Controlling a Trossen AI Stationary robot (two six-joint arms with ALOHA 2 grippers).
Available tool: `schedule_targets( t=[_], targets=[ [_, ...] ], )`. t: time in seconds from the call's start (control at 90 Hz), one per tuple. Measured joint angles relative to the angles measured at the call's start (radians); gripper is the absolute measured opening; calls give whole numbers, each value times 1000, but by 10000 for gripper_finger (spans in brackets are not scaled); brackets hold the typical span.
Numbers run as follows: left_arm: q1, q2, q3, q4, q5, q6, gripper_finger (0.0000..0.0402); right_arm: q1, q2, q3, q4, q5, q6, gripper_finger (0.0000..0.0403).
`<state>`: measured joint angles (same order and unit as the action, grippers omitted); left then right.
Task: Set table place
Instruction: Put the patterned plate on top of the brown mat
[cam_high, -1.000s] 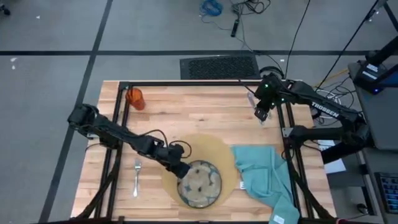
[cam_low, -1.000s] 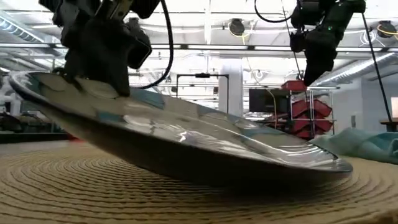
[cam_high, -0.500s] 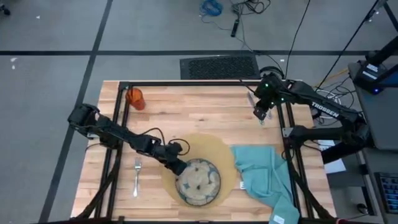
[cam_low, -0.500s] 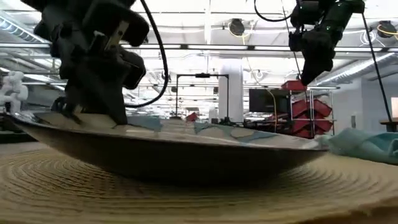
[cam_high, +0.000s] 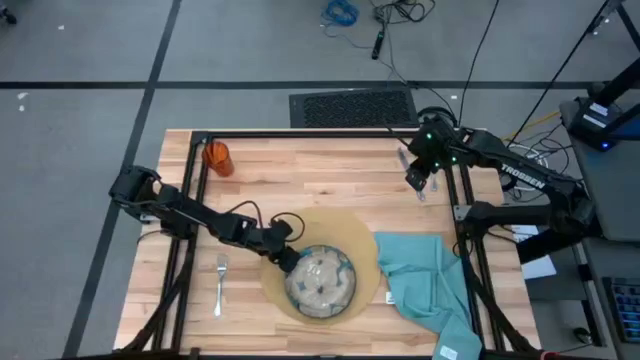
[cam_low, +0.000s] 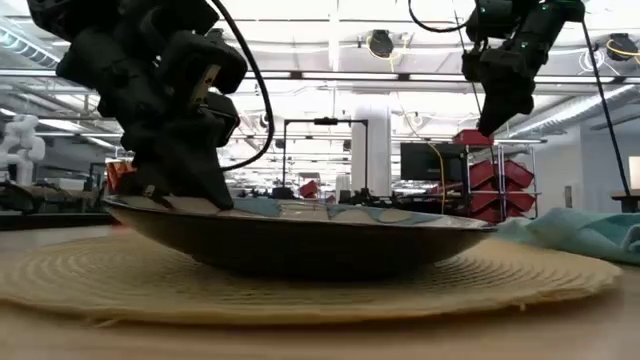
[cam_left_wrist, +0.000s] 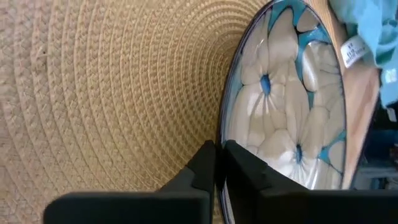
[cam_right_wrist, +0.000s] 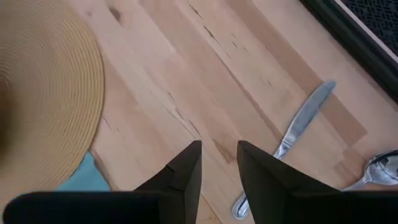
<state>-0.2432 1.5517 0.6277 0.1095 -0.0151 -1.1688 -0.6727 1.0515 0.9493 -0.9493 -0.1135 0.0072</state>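
The left arm reaches low across the table (cam_high: 330, 185) from the left side, bent at the elbow. Its claw, the left gripper (cam_high: 287, 259), is at the left edge of the plate (cam_high: 320, 282). The two fingers (cam_left_wrist: 245, 171) are pinched on the plate's rim, one on each side of it. The plate sits flat on the round tan mat (cam_high: 345, 235), near the front of the table. The plate has white and blue shapes inside it.

The right arm comes in from the right side and hangs high over the far right part of the table. The right gripper (cam_high: 419, 180) points down. Its fingers (cam_right_wrist: 186, 165) have a small gap between them and hold nothing. Under it lie the knife (cam_right_wrist: 292, 134) and the spoon (cam_right_wrist: 376, 168) on the bare wood.

The teal napkin (cam_high: 425, 280) lies crumpled just right of the mat. The fork (cam_high: 219, 283) lies to the left of the mat. The orange cup (cam_high: 217, 157) stands in the far left corner.
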Motion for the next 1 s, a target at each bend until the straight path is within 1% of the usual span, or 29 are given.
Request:
schedule_targets(
  t=[0.222, 0.333, 0.411, 0.578, 0.7, 0.789, 0.911, 1.0],
  targets=[
    [-8, 0, 0, 4, 2, 27, 116, 0, 0, 0, 0, 0, -5, 93],
    [-5, 0, 0, 15, 57, 9, 156, 0, 0, 0, 6, 0, -10, 93],
    [-4, -1, 0, 27, 82, 51, 172, 0, 0, 0, 13, 0, -19, 93],
    [4, -41, 23, 38, 140, 116, 180, 0, 0, 0, 19, 0, -50, 93],
    [29, -84, 34, 29, 151, 129, 180, 0, 0, 0, 19, 0, -53, 93],
    [44, -122, 34, -22, 154, 129, 180, 0, 0, 0, 19, 1, -53, 93],
    [59, -154, 34, -171, 154, 130, 180, 0, 0, 0, 18, 0, -48, 93],
    [62, -177, 33, -244, 111, 141, 180, 0, 0, 0, 17, 0, -48, 93]
  ],
)
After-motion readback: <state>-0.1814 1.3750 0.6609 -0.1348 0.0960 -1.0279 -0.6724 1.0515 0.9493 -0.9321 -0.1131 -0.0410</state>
